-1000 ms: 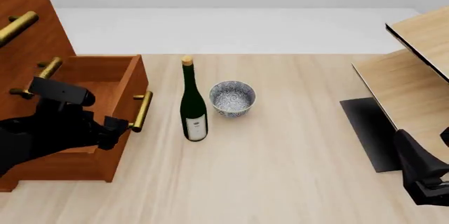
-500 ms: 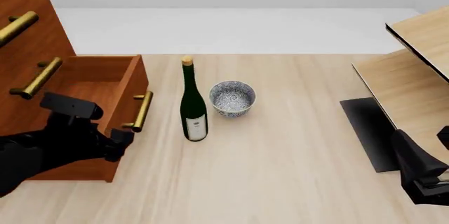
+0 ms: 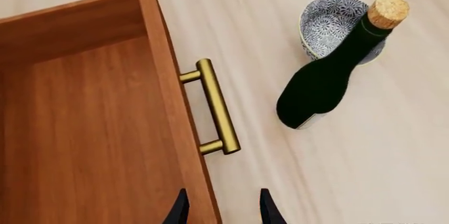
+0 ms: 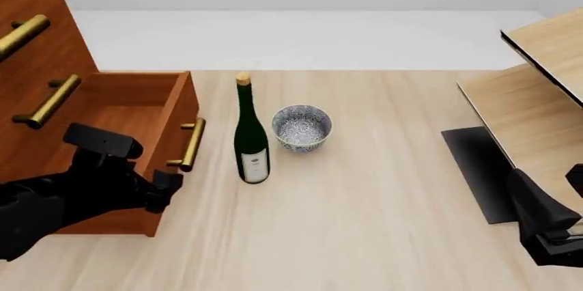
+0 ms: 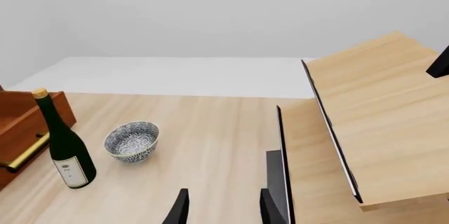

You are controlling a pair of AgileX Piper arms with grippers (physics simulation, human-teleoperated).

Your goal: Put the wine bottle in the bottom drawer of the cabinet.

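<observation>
The wine bottle [image 4: 250, 139] stands upright on the table, dark green with a cork top and a white label, just right of the open bottom drawer [image 4: 136, 110] of the cabinet [image 4: 37, 52]. The drawer's brass handle [image 4: 188, 145] faces the bottle. My left gripper [image 3: 223, 212] is open, hooked inside the drawer's front wall near the handle [image 3: 214, 107], holding nothing. In its view the wine bottle [image 3: 324, 77] leans in front of the bowl. My right gripper [image 5: 223, 211] is open and empty, low at the right, far from the wine bottle [image 5: 64, 145].
A small patterned bowl [image 4: 302, 127] sits just right of the bottle. A pale wooden shelf unit [image 4: 533, 100] with a dark base [image 4: 478, 168] fills the right side. The cabinet's upper drawer fronts carry brass handles [image 4: 46, 102].
My left arm has drawn back toward the near edge and to the right. The bottom drawer has slid out a little further. The bottle, bowl and right arm stay put.
</observation>
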